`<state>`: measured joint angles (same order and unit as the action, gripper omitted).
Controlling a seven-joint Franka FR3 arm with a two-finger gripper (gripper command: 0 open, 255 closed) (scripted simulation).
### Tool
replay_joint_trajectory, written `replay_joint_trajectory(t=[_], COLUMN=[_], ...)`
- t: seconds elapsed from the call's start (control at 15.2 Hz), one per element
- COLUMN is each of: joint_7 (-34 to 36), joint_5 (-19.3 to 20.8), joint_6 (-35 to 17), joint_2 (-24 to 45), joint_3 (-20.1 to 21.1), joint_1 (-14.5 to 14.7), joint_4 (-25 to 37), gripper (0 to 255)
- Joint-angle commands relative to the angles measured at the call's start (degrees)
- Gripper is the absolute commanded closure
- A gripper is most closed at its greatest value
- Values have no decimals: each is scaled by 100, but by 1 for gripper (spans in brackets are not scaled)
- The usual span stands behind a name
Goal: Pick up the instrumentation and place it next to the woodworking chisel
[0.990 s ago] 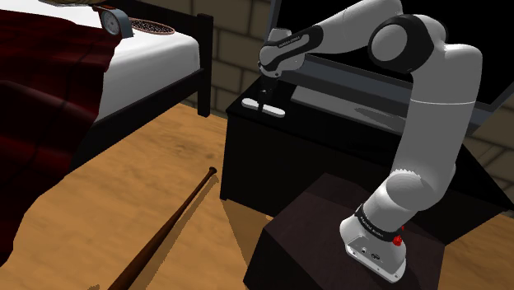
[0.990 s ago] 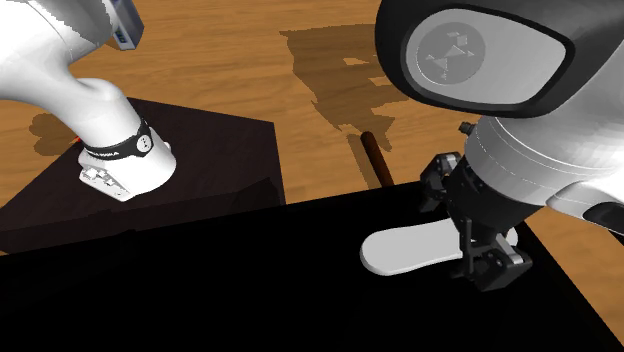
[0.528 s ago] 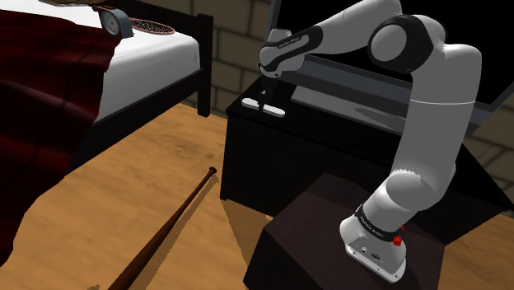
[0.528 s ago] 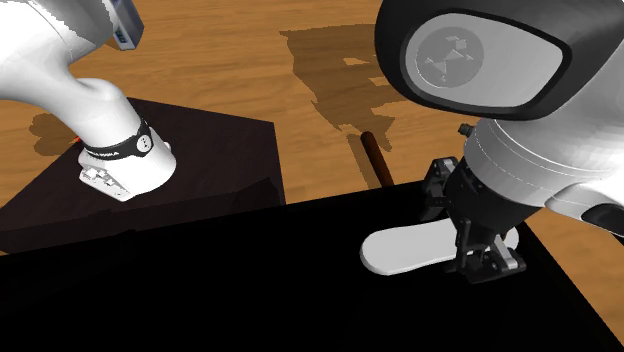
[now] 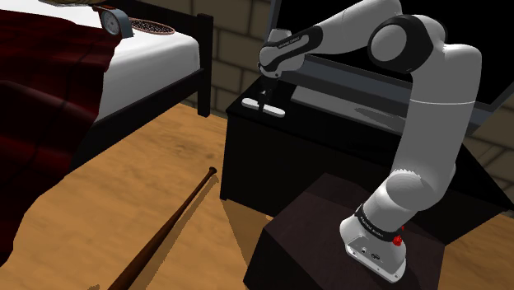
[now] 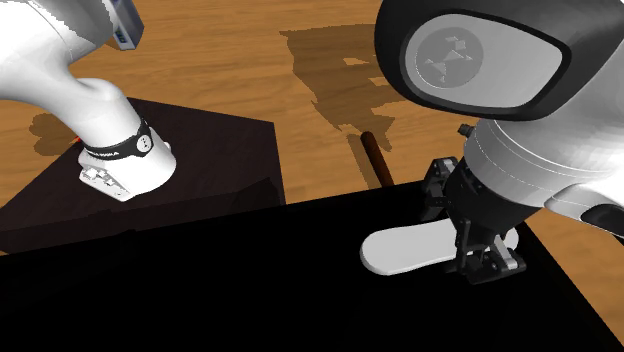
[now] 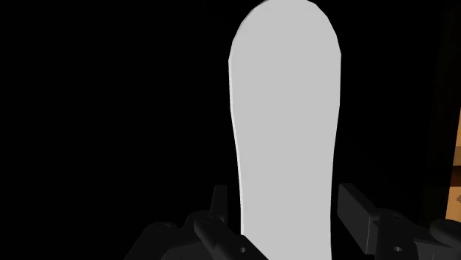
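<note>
— Where does the flat white instrument (image 5: pixel 249 103) lie?

— It rests on the black table (image 5: pixel 329 140), near the corner that faces the bed (image 5: pixel 156 58). In the second exterior view the instrument (image 6: pixel 405 250) lies close to the table (image 6: pixel 250 290) edge that borders the wooden floor (image 6: pixel 230 50). It has not shifted since a second ago.

— And the pincer (image 5: pixel 264 99)?

— It points straight down over the instrument. Compared with a second ago, the pincer (image 6: pixel 487 262) sits at about the same height. Over the last half second nothing has changed.

— Does it hold the instrument?

— Not that the pictures show. In the wrist view the instrument (image 7: pixel 284 111) runs away from the pincer (image 7: pixel 284 214) between two fingers that stand wide apart, one along each long side. A thin dark gap separates one finger (image 7: pixel 354 214) from the white edge. The other finger (image 7: pixel 219 210) is just beside the edge, and contact there cannot be told.

— What else is about?

— A baseball bat (image 5: pixel 169 231) lies on the floor, with one end close to the table. The arm's dark stand (image 5: pixel 329 239) sits just beside the table.
</note>
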<state>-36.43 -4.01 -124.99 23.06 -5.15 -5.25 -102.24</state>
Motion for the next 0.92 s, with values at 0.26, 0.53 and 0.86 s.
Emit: replay_joint_trajectory(t=[0.26, 0.53, 0.86], joint_7=[18, 35, 54], joint_5=[22, 41, 63], joint_6=[252, 513, 847], joint_2=[-144, -270, -406], joint_3=[-9, -17, -25], joint_1=[5, 9, 12], joint_4=[112, 249, 447], gripper=[255, 255, 255])
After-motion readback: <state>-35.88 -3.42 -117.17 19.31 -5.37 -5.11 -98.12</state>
